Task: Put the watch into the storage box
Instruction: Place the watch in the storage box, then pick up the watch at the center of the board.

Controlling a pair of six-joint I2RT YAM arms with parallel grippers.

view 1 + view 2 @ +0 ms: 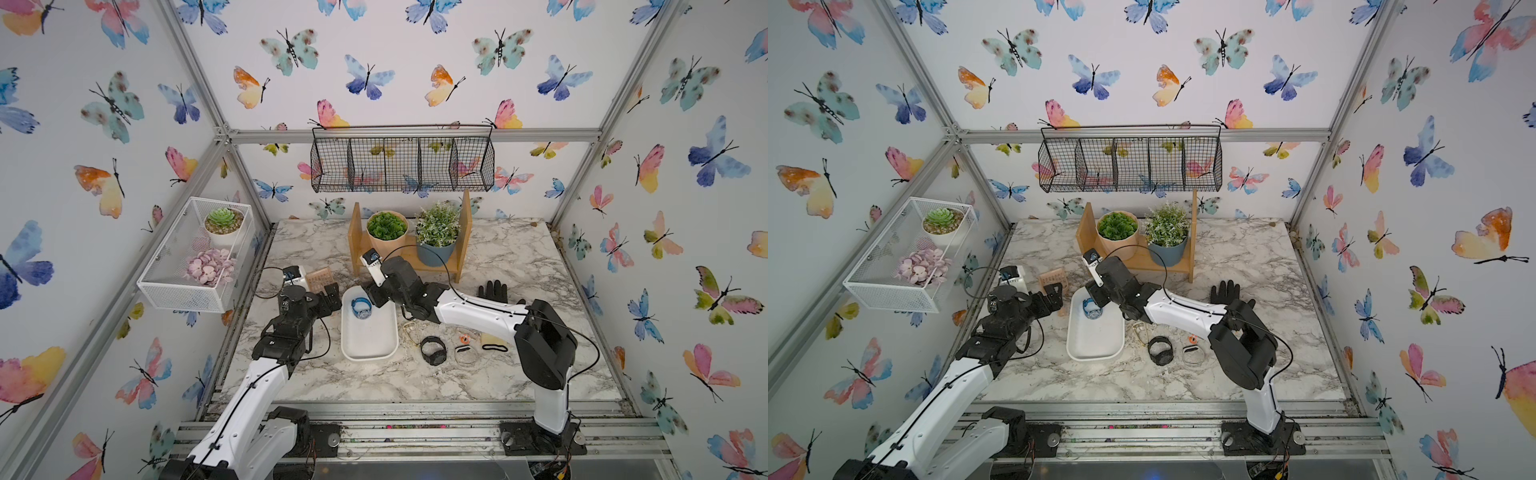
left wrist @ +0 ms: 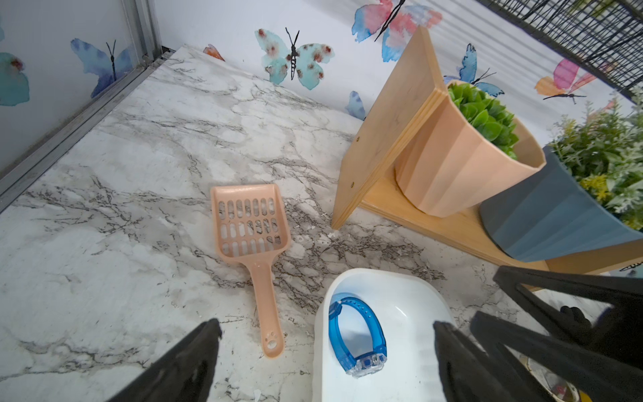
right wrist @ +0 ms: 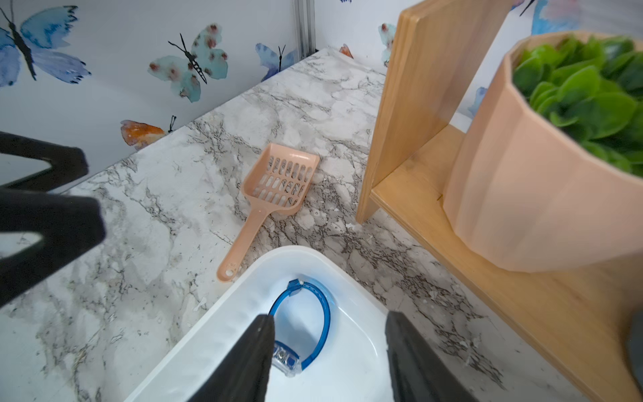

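You have two watches in view. The blue watch (image 3: 290, 363), its strap closed in a loop, lies inside the storage box (image 1: 370, 336), at the box's far end. The black watch (image 1: 433, 351) is not in the box. It sits on the marble table (image 1: 498, 257) off the box's near corner on the right arm's side, near the box but apart from it.

Your right gripper (image 3: 328, 318) hangs over the far end of the box with its jaws spread, one finger on either side of the blue watch. In the right wrist view one finger overlaps the watch's clear face, and you probably can't settle from here whether they touch. Your left gripper (image 2: 325, 327) hovers at the box's far corner on the left arm's side, its jaws also spread wide and gripping nothing.

Just beside the box's wall, between the box and the black watch, lies a thin gold-coloured piece (image 1: 409, 332), too small to name. Past the black watch, further from the box, sits a clear bracelet (image 1: 466, 354). A black glove (image 1: 492, 291) lies well out from the box on that same side. Beyond the box's far end lies a peach slotted scoop (image 2: 250, 222), and behind the box stands a wooden stand (image 1: 409, 249) with two potted plants.
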